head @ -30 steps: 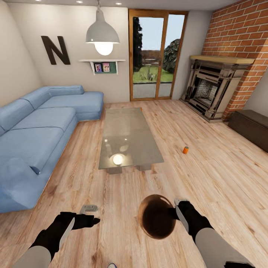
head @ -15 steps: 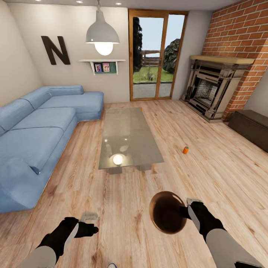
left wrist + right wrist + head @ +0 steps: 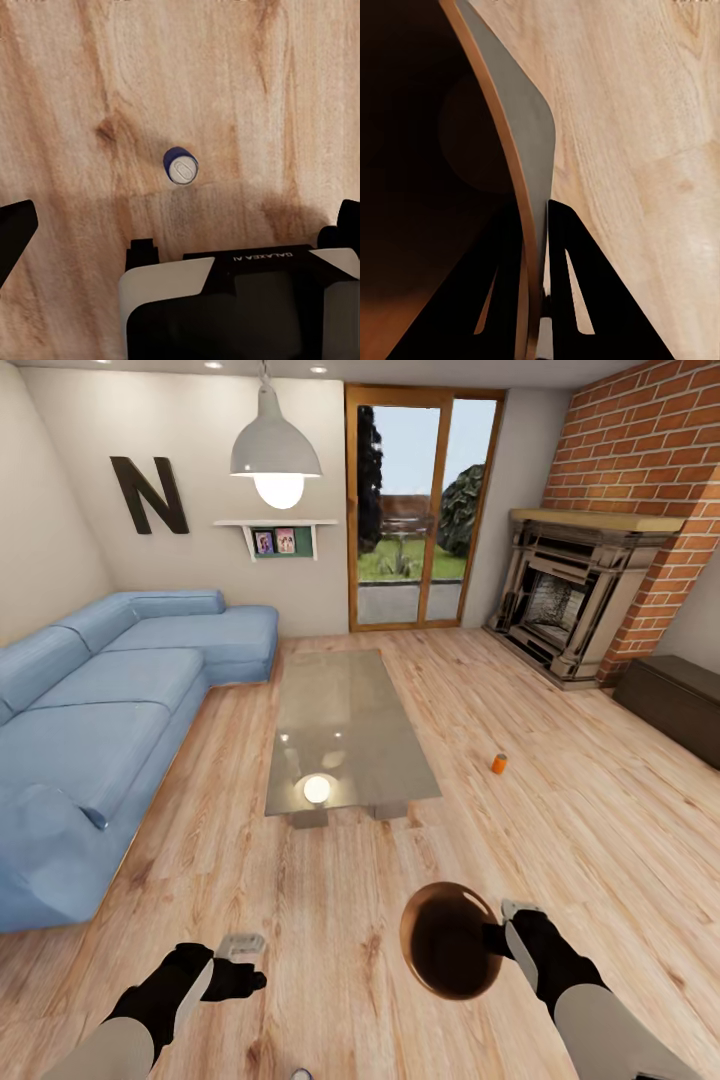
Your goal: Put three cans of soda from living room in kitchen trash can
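Now right hand (image 3: 497, 940) clamps trash can (image 3: 450, 940) rim, mouth upward; left hand (image 3: 240, 965) apart.

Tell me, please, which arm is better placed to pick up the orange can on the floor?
Probably the left. The right gripper is shut on the trash can rim, while the left gripper is open and empty. The orange can lies ahead, far from both.

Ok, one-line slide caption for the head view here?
Right gripper holds the copper-brown trash can by its rim above the living-room floor; an orange soda can stands to the right of the glass coffee table.
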You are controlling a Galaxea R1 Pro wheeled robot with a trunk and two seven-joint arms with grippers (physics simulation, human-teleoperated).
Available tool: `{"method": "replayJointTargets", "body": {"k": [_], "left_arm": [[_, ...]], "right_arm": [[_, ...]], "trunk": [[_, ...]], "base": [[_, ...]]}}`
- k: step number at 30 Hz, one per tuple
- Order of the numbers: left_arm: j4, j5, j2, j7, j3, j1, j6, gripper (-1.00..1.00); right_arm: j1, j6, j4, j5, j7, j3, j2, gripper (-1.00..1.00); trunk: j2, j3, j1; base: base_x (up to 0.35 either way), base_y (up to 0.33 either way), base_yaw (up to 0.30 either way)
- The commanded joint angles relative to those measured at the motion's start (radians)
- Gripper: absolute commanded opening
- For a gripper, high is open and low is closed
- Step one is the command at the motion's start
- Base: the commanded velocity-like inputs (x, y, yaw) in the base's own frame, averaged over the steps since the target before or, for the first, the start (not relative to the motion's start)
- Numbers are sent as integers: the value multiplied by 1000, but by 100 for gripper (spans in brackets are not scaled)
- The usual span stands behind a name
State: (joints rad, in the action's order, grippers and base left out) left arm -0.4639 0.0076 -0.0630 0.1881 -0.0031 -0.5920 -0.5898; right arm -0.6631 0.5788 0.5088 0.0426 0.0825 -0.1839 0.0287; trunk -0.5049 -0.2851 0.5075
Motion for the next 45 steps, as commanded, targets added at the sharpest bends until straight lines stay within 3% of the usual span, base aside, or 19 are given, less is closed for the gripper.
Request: {"method": "replayJointTargets", "body": {"k": [1, 23, 36, 41, 45], "left_arm": [[1, 0, 0, 0, 0, 0, 0, 100], [0, -1, 0, -1, 0, 0, 7, 100], [50, -4, 2, -3, 0, -2, 6, 100], [71, -5, 4, -5, 0, -4, 8, 100], [76, -7, 16, -8, 0, -8, 8, 100]], "right_arm": [[0, -1, 1, -8, -4, -1, 0, -100], [0, 0, 0, -8, -4, -1, 2, -100], [0, 0, 0, -14, -14, -8, 8, -100], [0, 36, 9, -15, -160, -11, 51, -100], [-6, 194, 30, -14, -254, -13, 95, -100]], "trunk": [[0, 0, 0], [0, 0, 0], [0, 0, 0], [0, 0, 0], [0, 0, 0]], "base": [[146, 82, 0], [35, 18, 0], [0, 0, 0], [0, 0, 0], [0, 0, 0]]}}
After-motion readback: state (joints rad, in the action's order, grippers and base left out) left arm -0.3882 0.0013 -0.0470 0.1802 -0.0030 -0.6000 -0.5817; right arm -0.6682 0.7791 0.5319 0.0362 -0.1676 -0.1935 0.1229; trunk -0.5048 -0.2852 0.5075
